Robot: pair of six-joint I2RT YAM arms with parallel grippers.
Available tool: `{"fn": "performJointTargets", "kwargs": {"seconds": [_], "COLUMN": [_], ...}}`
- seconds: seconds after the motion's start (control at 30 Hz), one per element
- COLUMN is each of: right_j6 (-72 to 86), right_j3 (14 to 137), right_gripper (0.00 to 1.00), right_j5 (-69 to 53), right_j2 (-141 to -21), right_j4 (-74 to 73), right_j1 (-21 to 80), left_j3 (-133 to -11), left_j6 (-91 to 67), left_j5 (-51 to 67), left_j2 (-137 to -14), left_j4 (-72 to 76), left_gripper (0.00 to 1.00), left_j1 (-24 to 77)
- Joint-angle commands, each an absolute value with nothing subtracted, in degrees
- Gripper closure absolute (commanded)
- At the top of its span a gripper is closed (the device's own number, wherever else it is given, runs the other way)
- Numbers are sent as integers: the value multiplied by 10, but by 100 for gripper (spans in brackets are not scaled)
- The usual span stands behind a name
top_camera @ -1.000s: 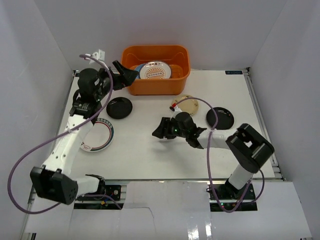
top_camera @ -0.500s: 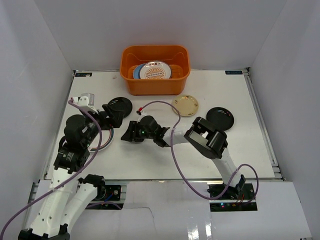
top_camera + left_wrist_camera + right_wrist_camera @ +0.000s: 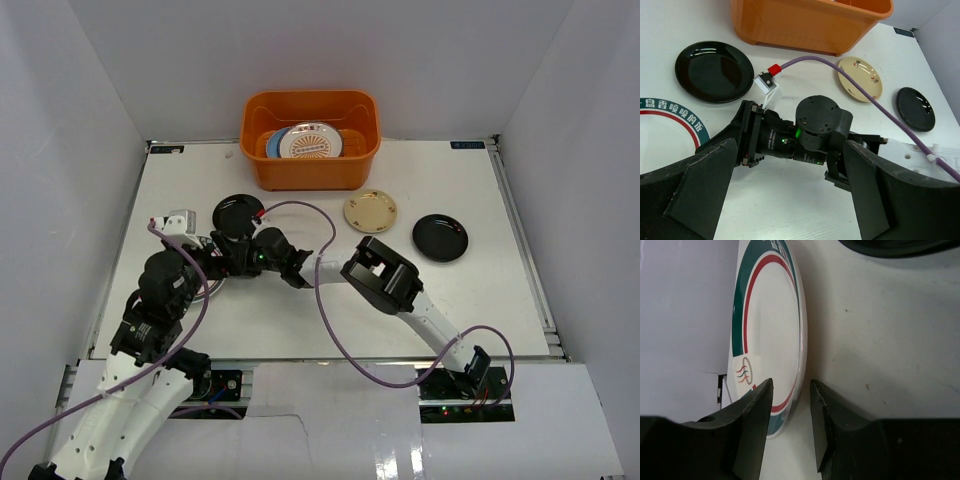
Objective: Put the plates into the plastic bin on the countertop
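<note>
The countertop (image 3: 480, 300) bears an orange bin (image 3: 310, 172), two black plates (image 3: 440, 237) (image 3: 715, 70), a tan plate (image 3: 370, 211) and a green-rimmed plate (image 3: 770, 330).

Even, diffuse light floods the white desk (image 3: 480, 300) from above, leaving only short, soft shadows under both arms and along the near side of the orange bin (image 3: 310, 172). Pale reflections sit on the glossy black plate (image 3: 440, 237) at right, and a sheen streaks the white panel at the bottom edge. From the left wrist, the centre is crisp, framed by the dark, soft-edged fingers (image 3: 695, 195) of the left claw (image 3: 790, 145). From the right wrist, the right claw (image 3: 790, 385) is black and blurred, the desk reads warm cream, and the banded plate (image 3: 767, 335) throws a shadow beside its rim.
</note>
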State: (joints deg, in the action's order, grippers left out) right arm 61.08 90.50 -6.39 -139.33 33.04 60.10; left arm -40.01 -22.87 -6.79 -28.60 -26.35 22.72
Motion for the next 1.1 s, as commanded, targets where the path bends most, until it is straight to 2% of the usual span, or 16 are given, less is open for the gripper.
{"fn": "performJointTargets", "kwargs": {"seconds": [0.0,0.03,0.17,0.23,0.43,0.67,0.83,1.07], "right_j6": [643,642,638,642,629,500,429,367], "right_j3": [935,941,935,898,762,618,617,692], "right_gripper": [58,59,85,92,92,92,92,92], "right_j5": [-56,-54,-46,-41,-29,16,23,32], "right_j2": [-1426,-1428,-1420,-1399,-1294,-1078,-978,-958], "right_j4": [316,313,316,333,418,408,345,311], "right_j1": [603,604,605,605,604,562,513,407], "left_j3": [-398,-398,-399,-398,-405,-434,-425,-404], "left_j6": [-221,-221,-221,-220,-222,-238,-228,-233], "left_j5": [-91,-91,-98,-101,-132,-162,-187,-190], "left_j2": [-280,-280,-277,-276,-274,-236,-240,-247], "left_j4": [-251,-251,-251,-251,-257,-258,-233,-224], "left_gripper": [2,2,2,2,2,2,2,2], "left_j1": [240,243,250,252,257,268,278,278]}}
